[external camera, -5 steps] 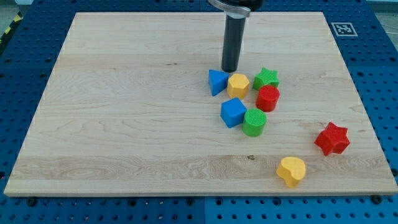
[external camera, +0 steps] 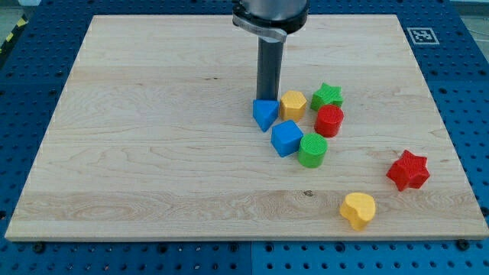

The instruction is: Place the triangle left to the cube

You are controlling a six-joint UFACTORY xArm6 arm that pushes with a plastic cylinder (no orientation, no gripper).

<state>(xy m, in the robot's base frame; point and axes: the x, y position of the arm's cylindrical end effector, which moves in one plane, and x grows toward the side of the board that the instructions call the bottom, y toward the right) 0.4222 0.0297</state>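
The blue triangle (external camera: 265,114) lies near the board's middle, just up and left of the blue cube (external camera: 286,138); the two nearly touch. My tip (external camera: 267,100) stands right at the triangle's top edge, touching it from the view's top. A yellow hexagon (external camera: 293,104) sits just right of the triangle and my tip.
A green star (external camera: 327,96), a red cylinder (external camera: 329,121) and a green cylinder (external camera: 312,150) cluster right of the cube. A red star (external camera: 407,170) and a yellow heart (external camera: 358,209) lie at the lower right. The wooden board (external camera: 153,153) has a marker tag (external camera: 422,35) at its top right corner.
My tip moved left and slightly down, from above the yellow hexagon to the triangle's top edge. The triangle shifted a little down and left, closer to the cube.
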